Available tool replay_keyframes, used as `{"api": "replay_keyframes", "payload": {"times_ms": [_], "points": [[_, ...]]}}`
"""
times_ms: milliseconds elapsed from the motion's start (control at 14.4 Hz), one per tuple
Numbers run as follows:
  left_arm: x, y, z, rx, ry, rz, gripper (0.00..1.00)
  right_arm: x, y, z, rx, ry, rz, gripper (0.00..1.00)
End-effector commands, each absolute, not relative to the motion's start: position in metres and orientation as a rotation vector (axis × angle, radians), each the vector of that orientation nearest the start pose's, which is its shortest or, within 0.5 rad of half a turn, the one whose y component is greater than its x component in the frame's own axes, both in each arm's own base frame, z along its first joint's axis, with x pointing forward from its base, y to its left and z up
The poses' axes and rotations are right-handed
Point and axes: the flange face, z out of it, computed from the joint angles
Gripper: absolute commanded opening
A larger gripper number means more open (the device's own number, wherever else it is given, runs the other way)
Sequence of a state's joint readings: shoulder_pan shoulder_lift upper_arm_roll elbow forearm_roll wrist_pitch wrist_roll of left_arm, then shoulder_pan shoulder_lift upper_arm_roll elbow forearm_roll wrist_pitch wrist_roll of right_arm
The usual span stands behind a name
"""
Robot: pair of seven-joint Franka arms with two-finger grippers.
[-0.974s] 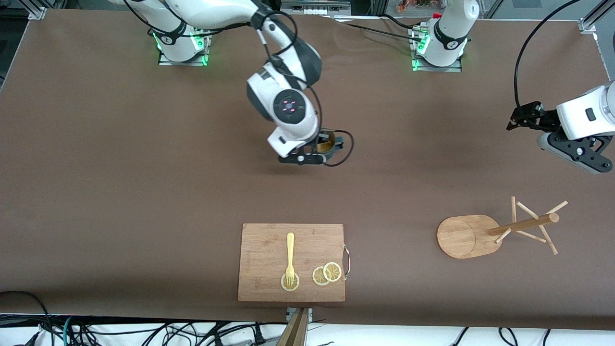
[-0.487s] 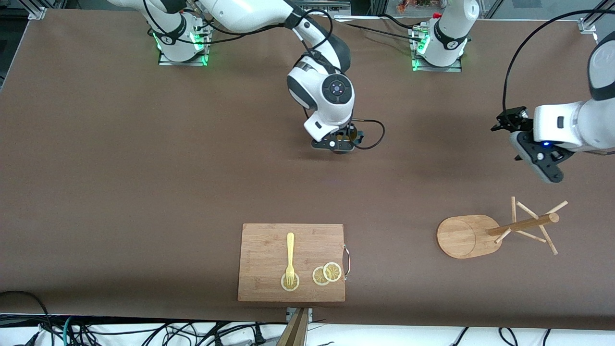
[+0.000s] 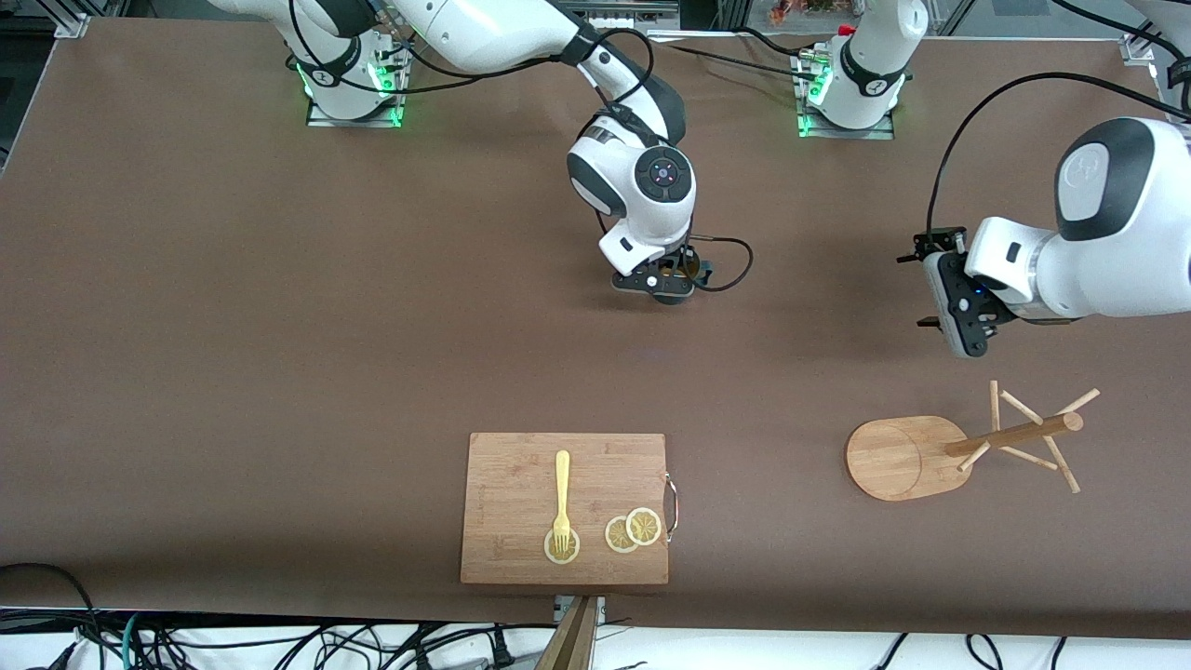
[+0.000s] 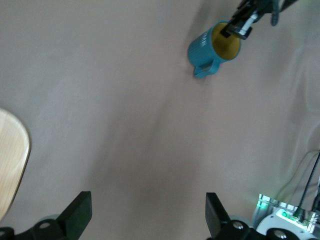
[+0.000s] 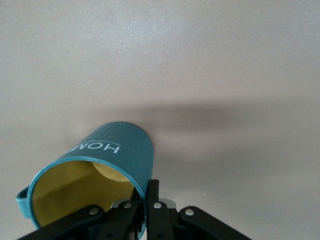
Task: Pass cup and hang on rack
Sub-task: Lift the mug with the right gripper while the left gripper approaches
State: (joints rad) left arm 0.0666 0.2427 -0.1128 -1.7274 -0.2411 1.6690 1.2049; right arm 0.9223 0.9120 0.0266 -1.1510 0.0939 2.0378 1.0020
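The brown table (image 3: 279, 354) carries two arms, and the step in hand looks like the pass: the cup is set down at mid-table, waiting to change grippers. The wooden cutting board (image 3: 521, 484) lies close to the front camera, with a yellow fork (image 3: 561, 498) and lemon slices (image 3: 633, 530) on it. The rack (image 3: 907, 456) sits nearer the left arm's end, standing upright, its post and pegs pointing up. The right gripper (image 3: 672, 279) hangs over the middle of the table, its fingers clamped on the rim of the cup (image 4: 214, 49), one finger inside the yellow bowl and one outside; the mug stands on the table, its handle sticking out to one side. The left gripper (image 3: 935, 288) hovers over bare table between the cup and the rack, well apart from both, its fingers (image 4: 80, 215) spread wide and empty. The next move, as I judge it, calls for the left gripper to close in on the mug's body or handle and grip after the right lets go; the upright rack is ready for hanging.
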Motion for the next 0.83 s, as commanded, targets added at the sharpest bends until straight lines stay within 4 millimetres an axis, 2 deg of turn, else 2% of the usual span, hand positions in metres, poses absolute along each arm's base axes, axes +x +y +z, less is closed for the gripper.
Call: {"api": "replay_keyframes", "payload": {"times_ms": [0, 70, 209, 278, 348, 417, 487, 557, 626, 765], "points": [[0.569, -0.056, 0.403, -2.783, 2.23, 0.017, 1.0, 0.444, 0.629, 0.241, -3.098, 0.179, 0.108, 0.0], [0.565, -0.057, 0.385, -2.732, 2.308, -0.044, 1.0, 0.444, 0.629, 0.241, -3.101, 0.179, 0.11, 0.0], [0.555, -0.062, 0.355, -2.612, 2.437, -0.126, 1.0, 0.444, 0.628, 0.247, -3.102, 0.176, 0.115, 0.11], [0.551, -0.068, 0.344, -2.559, 2.479, -0.164, 1.0, 0.445, 0.626, 0.25, -3.108, 0.179, 0.119, 0.35], [0.548, -0.073, 0.337, -2.539, 2.493, -0.181, 1.0, 0.447, 0.623, 0.254, -3.113, 0.183, 0.126, 0.51], [0.545, -0.081, 0.333, -2.525, 2.504, -0.181, 1.0, 0.45, 0.62, 0.261, -3.114, 0.19, 0.131, 0.6], [0.543, -0.089, 0.329, -2.506, 2.512, -0.186, 1.0, 0.454, 0.618, 0.281, -3.096, 0.192, 0.116, 0.65], [0.539, -0.096, 0.324, -2.486, 2.52, -0.188, 1.0, 0.459, 0.614, 0.295, -3.088, 0.206, 0.114, 0.8], [0.536, -0.104, 0.319, -2.462, 2.53, -0.193, 1.0, 0.464, 0.607, 0.304, -3.099, 0.21, 0.125, 1.0], [0.524, -0.127, 0.304, -2.387, 2.586, -0.19, 1.0, 0.483, 0.587, 0.338, -3.084, 0.252, 0.125, 1.0]]}}
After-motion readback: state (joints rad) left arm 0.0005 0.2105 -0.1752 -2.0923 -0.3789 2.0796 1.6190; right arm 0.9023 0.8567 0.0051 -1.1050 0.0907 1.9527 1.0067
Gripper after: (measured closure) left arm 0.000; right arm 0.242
